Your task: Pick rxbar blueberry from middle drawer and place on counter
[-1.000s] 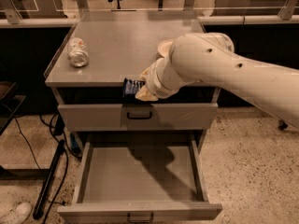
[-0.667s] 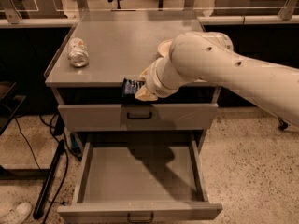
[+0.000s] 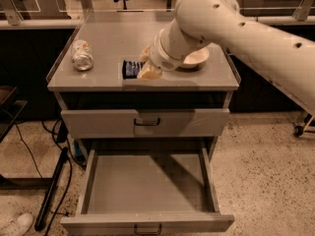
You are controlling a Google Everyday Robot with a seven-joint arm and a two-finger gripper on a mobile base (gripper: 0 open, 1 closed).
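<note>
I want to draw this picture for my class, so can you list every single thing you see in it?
counter: one, grey, top of the cabinet
can: one, silvery, lying on the counter's left side
bowl: one, cream, on the counter's right side, partly behind the arm
rxbar blueberry: one, dark, held over the counter's front edge
shut drawer: one, grey, just under the counter
middle drawer: one, grey, pulled open below the shut drawer
shoe: one, white, on the floor at bottom left
arm: one, cream-white, reaching in from the right
gripper: one, cream, over the counter's front, shut on the rxbar blueberry
</note>
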